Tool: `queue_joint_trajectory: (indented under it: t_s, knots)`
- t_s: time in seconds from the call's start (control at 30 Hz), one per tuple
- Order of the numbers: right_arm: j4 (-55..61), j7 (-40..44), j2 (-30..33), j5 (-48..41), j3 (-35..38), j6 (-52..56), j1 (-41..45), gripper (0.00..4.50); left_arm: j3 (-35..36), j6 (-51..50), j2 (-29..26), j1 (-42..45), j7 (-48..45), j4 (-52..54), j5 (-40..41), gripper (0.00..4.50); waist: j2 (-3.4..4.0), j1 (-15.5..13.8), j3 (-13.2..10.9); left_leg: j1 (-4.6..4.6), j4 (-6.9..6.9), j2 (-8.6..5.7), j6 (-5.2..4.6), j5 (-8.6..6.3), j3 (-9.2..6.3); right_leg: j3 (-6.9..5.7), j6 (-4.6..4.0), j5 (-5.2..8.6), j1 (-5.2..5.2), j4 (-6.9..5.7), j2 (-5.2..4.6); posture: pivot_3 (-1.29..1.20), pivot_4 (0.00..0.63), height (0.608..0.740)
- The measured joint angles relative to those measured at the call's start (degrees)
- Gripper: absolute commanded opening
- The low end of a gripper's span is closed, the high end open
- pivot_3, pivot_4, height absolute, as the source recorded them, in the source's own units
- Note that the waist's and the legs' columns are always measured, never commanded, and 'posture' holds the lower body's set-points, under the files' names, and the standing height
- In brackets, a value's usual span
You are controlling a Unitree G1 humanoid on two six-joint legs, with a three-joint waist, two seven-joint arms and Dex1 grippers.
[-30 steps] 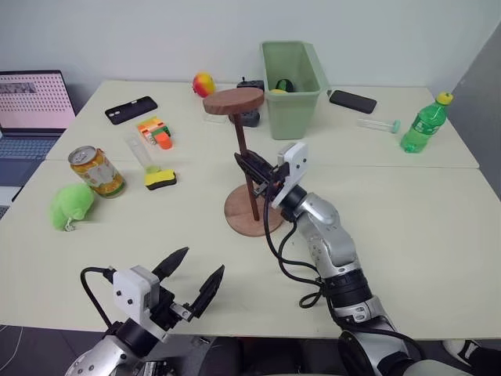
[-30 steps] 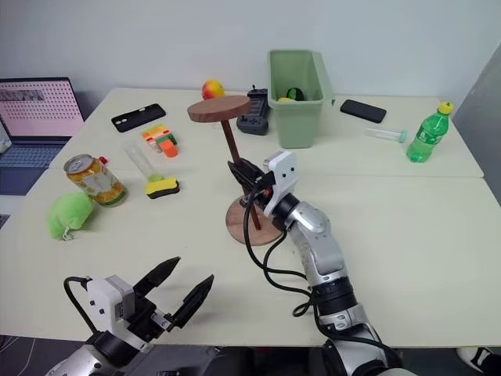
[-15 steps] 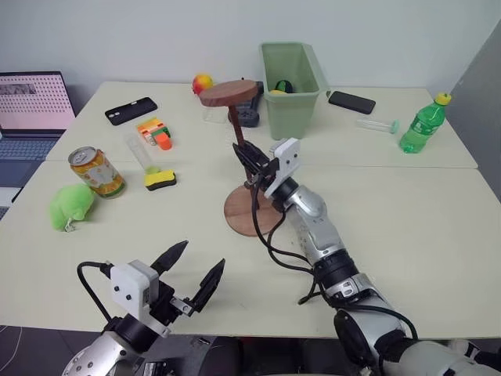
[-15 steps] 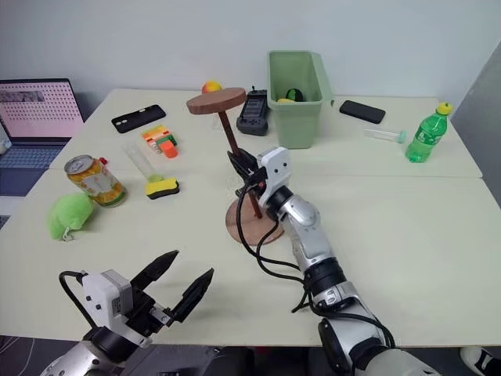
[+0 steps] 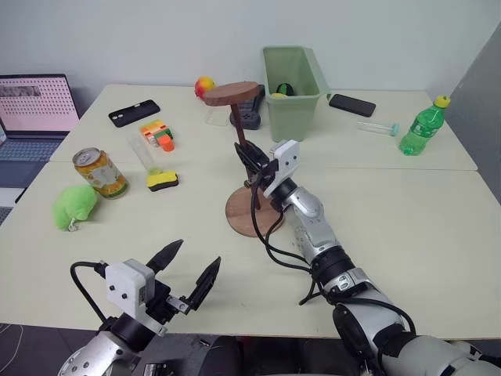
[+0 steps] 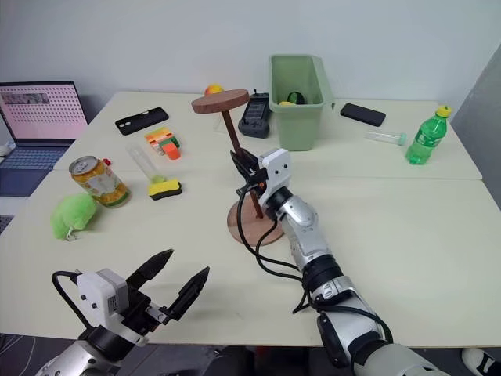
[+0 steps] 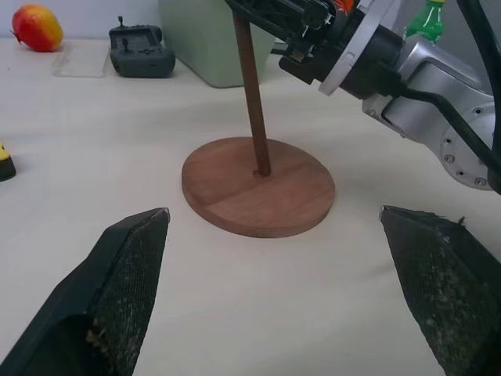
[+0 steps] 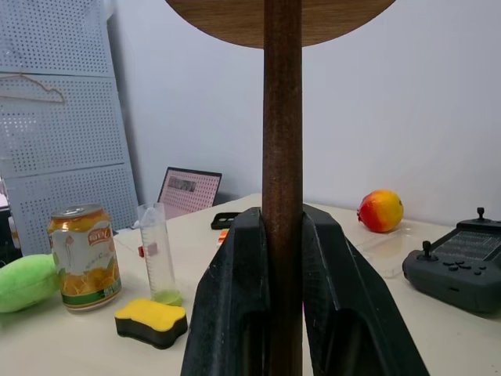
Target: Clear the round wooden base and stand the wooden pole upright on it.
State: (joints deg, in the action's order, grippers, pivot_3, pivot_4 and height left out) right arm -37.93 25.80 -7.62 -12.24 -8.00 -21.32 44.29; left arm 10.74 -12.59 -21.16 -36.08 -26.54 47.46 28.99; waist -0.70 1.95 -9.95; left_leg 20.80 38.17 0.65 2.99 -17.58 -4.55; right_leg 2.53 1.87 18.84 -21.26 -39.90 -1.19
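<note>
Bare tabletop [image 5: 423, 219] surrounds the round wooden base [image 5: 252, 214] on all sides. Right gripper [image 5: 251, 160] pinches the wooden pole [image 5: 242, 139] mid-shaft, its foot at the base's centre hole, disc end up. Left gripper [image 5: 188, 270] hovers spread near the table's front edge. Left wrist view shows the pole meeting the hole; right wrist view shows fingers [image 8: 243, 313] pressed on the shaft.

The round wooden base [image 5: 252, 213], a flat reddish-brown disc, is seen lying flat on the table just left of the frame's centre. The wooden pole [image 5: 244, 154], a thin dark-brown rod, is stood on the base's middle, leaning slightly toward the upper left, with its fixed reddish-brown disc carried at the top
</note>
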Motion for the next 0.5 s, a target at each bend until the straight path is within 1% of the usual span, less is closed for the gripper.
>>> queue_joint_trajectory:
  t_s: [0.5]
  knots:
    - [-4.2, -1.0, 0.0, -0.6, -0.2, -2.2, 2.0, 0.20, 0.4, -0.7, 0.0, 0.9, 0.1, 0.2, 0.2, 4.50, 0.00, -0.1, 0.0, 0.00, -0.01, -0.01, 0.00, 0.00, -0.02, 0.00, 0.00, 0.00, 0.01, 0.01, 0.00, 0.00, 0.150, 0.740]
